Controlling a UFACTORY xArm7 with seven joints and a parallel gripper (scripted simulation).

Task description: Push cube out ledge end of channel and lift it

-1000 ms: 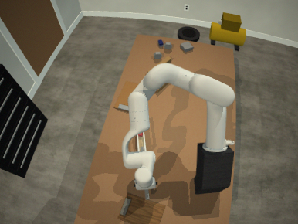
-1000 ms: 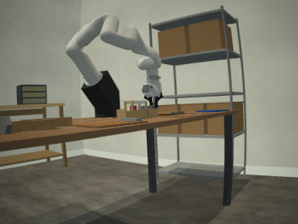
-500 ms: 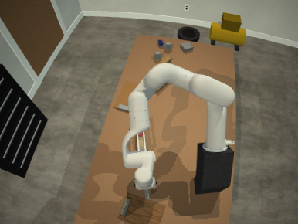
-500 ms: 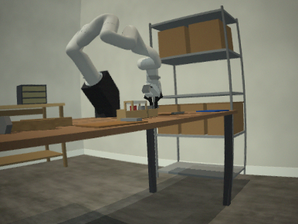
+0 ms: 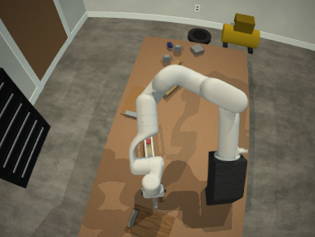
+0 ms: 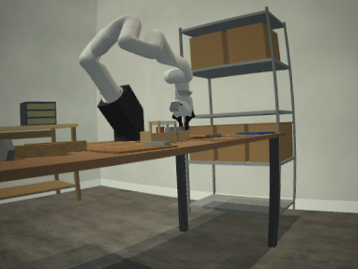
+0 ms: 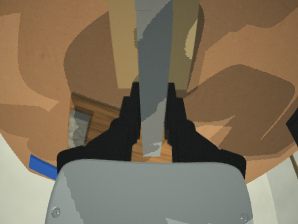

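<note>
The wooden channel (image 5: 149,149) lies along the table, mostly under my arm. The red cube (image 5: 149,140) sits inside it, and shows between the walls in the side view (image 6: 162,130). My gripper (image 5: 155,199) hangs just beyond the channel's near end and is shut on a flat grey stick (image 7: 154,50). In the wrist view the stick runs forward from my fingers in line with the channel's tan walls (image 7: 120,30); its far tip is out of view. In the side view the gripper (image 6: 184,121) points down beside the channel (image 6: 163,135).
A slatted wooden board (image 5: 154,223) with a grey block lies at the table's near edge. Small grey and blue blocks (image 5: 178,48) sit at the far end. A grey flat piece (image 5: 130,114) lies left. A metal shelf (image 6: 241,111) stands beside the table.
</note>
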